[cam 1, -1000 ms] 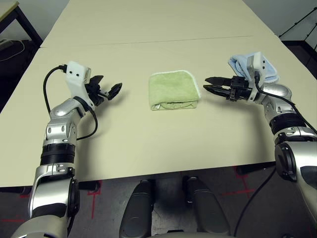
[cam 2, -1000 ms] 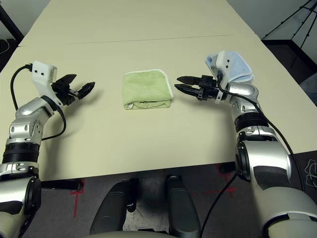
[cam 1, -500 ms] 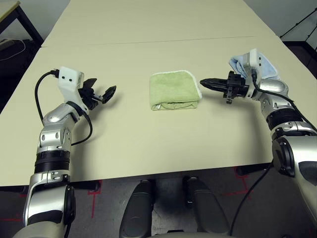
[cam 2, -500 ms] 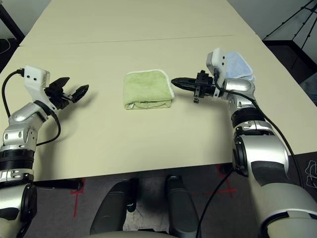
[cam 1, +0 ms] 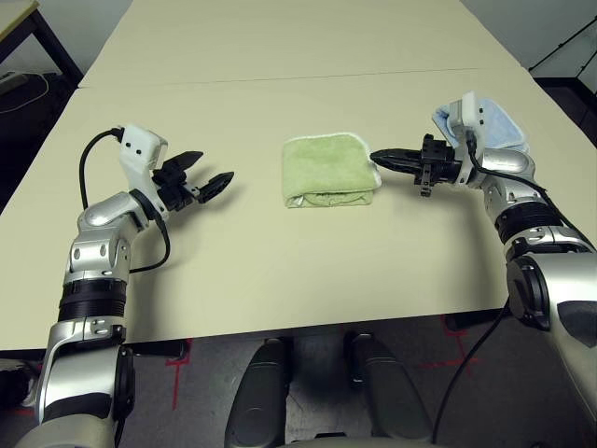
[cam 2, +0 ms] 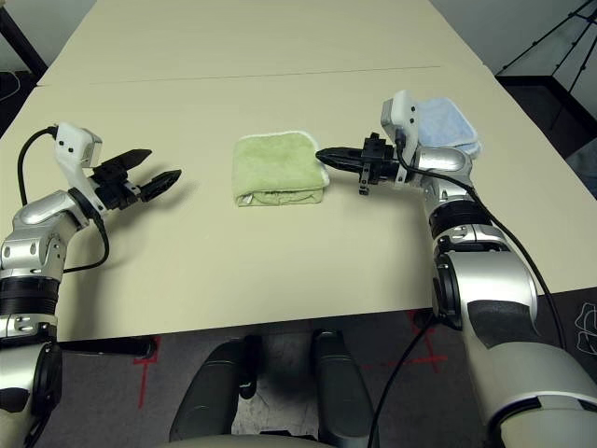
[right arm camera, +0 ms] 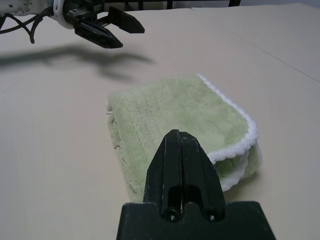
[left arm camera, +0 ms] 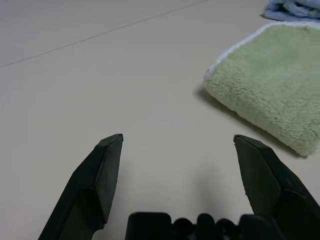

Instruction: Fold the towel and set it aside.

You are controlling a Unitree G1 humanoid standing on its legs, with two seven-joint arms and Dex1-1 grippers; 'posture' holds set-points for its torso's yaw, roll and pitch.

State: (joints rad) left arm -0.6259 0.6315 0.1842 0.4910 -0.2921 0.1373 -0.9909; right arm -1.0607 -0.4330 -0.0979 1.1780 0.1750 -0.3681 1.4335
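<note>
- The green towel lies folded into a compact pad on the tan table, between the two grippers, with its white stitched edging facing the right gripper.
- The right gripper is clenched, its two black fingers pressed together with nothing between them. Its tip sits just at the towel's white-edged corner; contact cannot be confirmed.
- The left gripper is released, fingers spread, and holds nothing. The towel lies well apart from it, ahead of its fingertips.
- A folded light blue towel lies behind the right wrist. It is not part of the fold.
- Judgement: folding looks complete; the step in hand is taking hold of the pad so it can be set aside.
- To grip well, the right fingers would need to part first, then close over all layers at the edged side, one finger under the stack and one on top.
- Pinching only the top layer risks the fold opening on the lift.
- Pushing with closed fingers may slide or skew the pad across the table.
- Keep the carry low and level.
</note>
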